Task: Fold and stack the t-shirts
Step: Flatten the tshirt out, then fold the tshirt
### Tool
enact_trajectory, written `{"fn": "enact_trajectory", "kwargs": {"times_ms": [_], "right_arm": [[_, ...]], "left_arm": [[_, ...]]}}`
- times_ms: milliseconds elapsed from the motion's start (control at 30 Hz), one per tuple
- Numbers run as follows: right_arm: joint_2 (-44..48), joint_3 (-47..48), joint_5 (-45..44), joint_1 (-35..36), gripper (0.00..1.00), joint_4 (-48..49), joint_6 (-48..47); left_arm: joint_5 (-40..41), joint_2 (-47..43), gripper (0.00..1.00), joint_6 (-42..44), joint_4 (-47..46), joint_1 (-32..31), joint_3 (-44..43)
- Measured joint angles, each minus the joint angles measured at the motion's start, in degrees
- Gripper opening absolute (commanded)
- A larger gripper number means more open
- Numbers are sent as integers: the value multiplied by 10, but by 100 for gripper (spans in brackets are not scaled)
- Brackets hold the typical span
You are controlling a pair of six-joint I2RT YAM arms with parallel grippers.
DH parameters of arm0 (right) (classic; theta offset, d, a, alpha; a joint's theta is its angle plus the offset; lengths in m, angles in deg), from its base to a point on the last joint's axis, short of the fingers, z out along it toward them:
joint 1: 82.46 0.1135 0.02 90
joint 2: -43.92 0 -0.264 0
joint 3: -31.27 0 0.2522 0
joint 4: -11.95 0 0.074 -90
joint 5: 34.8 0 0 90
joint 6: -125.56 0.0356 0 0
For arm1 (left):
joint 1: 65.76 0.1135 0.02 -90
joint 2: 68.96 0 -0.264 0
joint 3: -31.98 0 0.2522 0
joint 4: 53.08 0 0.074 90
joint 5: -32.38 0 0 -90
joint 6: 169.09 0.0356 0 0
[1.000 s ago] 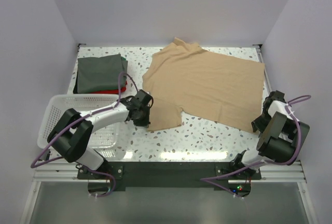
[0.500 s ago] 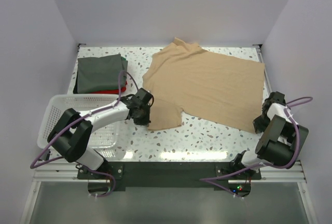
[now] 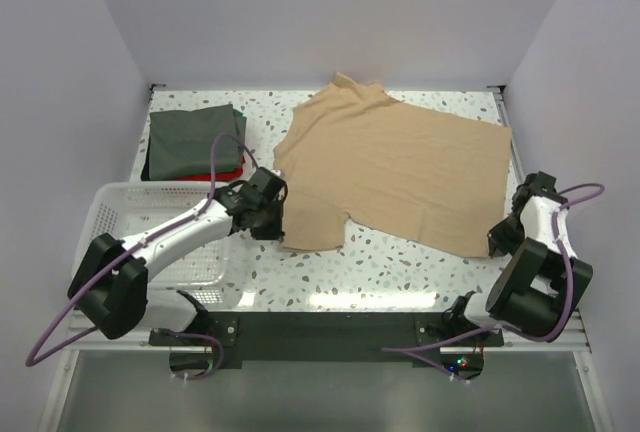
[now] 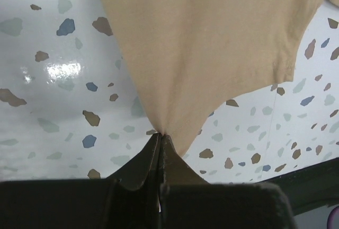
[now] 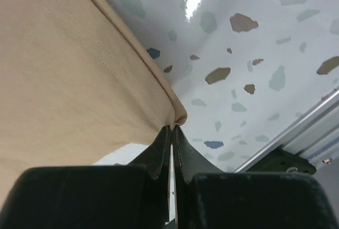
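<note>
A tan t-shirt (image 3: 395,162) lies spread across the middle and right of the table. My left gripper (image 3: 272,214) is shut on its near-left sleeve, the cloth (image 4: 201,54) pinched at the jaw tips and lifted off the table. My right gripper (image 3: 497,240) is shut on the shirt's near-right hem corner (image 5: 175,116). A folded dark grey-green t-shirt (image 3: 192,139) rests at the far left on a red one (image 3: 228,174) that shows only as a thin edge.
A white mesh basket (image 3: 120,217) stands at the near left, under my left arm. The terrazzo table (image 3: 400,262) ends in a metal rail (image 5: 296,139) close to my right gripper. White walls enclose the back and sides.
My right gripper has shut on the shirt's near-right corner. My left arm has stretched out, lifting the sleeve a little.
</note>
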Motion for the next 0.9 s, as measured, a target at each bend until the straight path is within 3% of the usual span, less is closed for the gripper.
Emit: {"fn": "enact_trajectory", "kwargs": {"times_ms": [633,900], "right_arm": [[71,42,0,9,0,-132,-2],[75,42,-2,10,0,-139,-5]], "left_arm": [[-39,-143,0,-39,96,0,56],[-47,-111,0,-38,104,0,39]]}}
